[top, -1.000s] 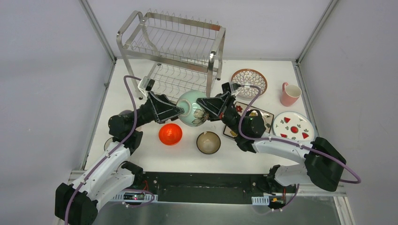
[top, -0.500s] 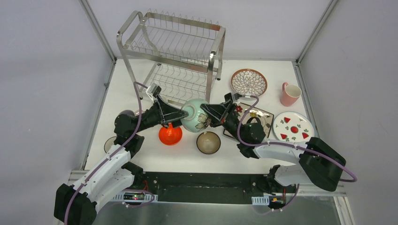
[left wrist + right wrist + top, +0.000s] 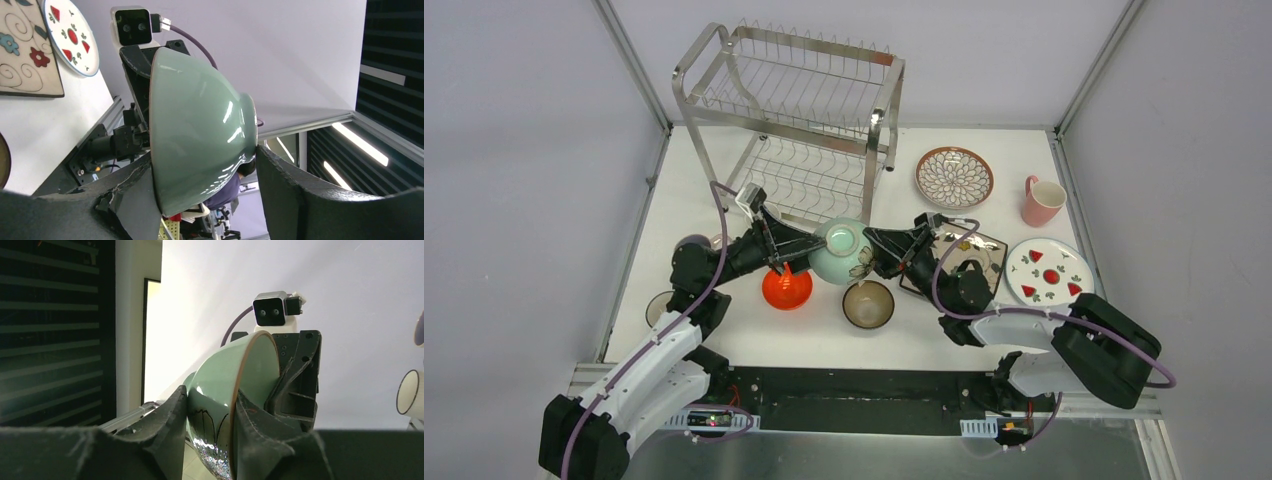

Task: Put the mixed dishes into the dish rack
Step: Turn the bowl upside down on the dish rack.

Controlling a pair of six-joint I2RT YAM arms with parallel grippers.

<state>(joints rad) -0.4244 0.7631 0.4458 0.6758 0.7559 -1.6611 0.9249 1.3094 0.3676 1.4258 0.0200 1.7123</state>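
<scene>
Top view alone: we see the dish rack (image 3: 796,88) at the table's (image 3: 754,335) far edge, left of centre. The orange bowl (image 3: 786,288) and tan bowl (image 3: 868,304) sit towards the near edge.
Left wrist alone: we see the outside of the mint bowl (image 3: 200,130) and its foot. The right wrist camera (image 3: 132,27) is behind it, and the square floral plate (image 3: 25,55) and red-marked plate (image 3: 70,35) lie beyond.
Right wrist alone: we see the bowl's brown rim, pale inside and dark drawing on its wall. The left wrist camera (image 3: 272,310) is behind, with a white mug (image 3: 411,400) at the side.
Mint bowl: held upside down above the table's middle, just nearer than the rack's lower shelf, between both arms.
Left pincer (image 3: 202,160): gripping the bowl, with one finger at the rim side and the other touching the foot.
Right pincer (image 3: 210,395): its fingers straddle the bowl's wall, one outside and one inside. We cannot tell whether they press it.
</scene>
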